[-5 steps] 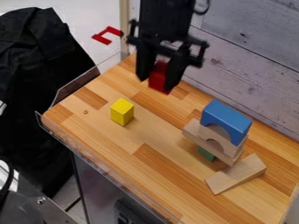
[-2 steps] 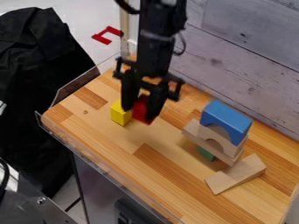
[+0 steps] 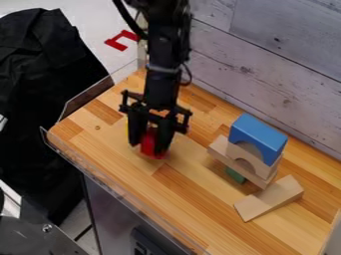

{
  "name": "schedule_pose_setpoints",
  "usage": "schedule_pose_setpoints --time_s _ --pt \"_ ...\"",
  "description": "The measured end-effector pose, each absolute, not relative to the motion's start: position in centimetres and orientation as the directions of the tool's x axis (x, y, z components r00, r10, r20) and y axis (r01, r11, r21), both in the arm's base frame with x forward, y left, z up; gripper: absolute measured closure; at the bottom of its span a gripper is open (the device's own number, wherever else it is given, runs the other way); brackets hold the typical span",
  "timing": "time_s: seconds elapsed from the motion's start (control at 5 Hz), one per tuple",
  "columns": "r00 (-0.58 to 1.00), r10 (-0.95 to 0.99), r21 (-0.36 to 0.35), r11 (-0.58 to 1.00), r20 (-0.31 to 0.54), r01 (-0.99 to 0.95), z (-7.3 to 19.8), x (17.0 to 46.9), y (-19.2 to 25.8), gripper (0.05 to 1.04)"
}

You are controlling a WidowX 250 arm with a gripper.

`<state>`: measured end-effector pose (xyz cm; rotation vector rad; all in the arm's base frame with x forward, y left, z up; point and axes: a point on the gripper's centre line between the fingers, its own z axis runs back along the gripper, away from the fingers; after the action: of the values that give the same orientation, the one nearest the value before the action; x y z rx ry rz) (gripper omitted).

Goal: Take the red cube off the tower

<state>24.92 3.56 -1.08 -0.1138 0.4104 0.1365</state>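
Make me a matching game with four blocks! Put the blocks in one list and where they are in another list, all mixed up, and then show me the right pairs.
Blocks:
1. red cube
2. blue block
3. green block
4. wooden ramp

Places:
A. at the bottom of the tower
B. between the fingers of the gripper
C. on top of the tower
D. lying on the table right beside the tower

Right pairs: 1-B, 2-C, 3-A, 4-D
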Motion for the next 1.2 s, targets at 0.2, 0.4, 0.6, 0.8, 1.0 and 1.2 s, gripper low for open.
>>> schedule_pose_setpoints --time_s 0.2,0.4,0.6,0.8,1.0,1.2 --pt "0.912 0.088 -0.105 0.984 -0.400 -0.141 -2.0 25.6 3.4 0.541" --pt "0.912 0.077 -0.109 0.985 -0.403 -0.132 -2.4 25.9 3.1 0.541" --pt "0.916 0.064 -0.101 0.988 -0.396 -0.112 -2.3 26.2 3.1 0.541" --pt "0.916 0.063 -0.100 0.989 -0.396 -0.111 -2.3 26.2 3.1 0.541" --pt "0.917 0.063 -0.100 0.989 -0.394 -0.111 -2.3 26.3 3.1 0.541" --pt "0.919 0.061 -0.103 0.989 -0.388 -0.109 -2.4 26.7 3.0 0.541"
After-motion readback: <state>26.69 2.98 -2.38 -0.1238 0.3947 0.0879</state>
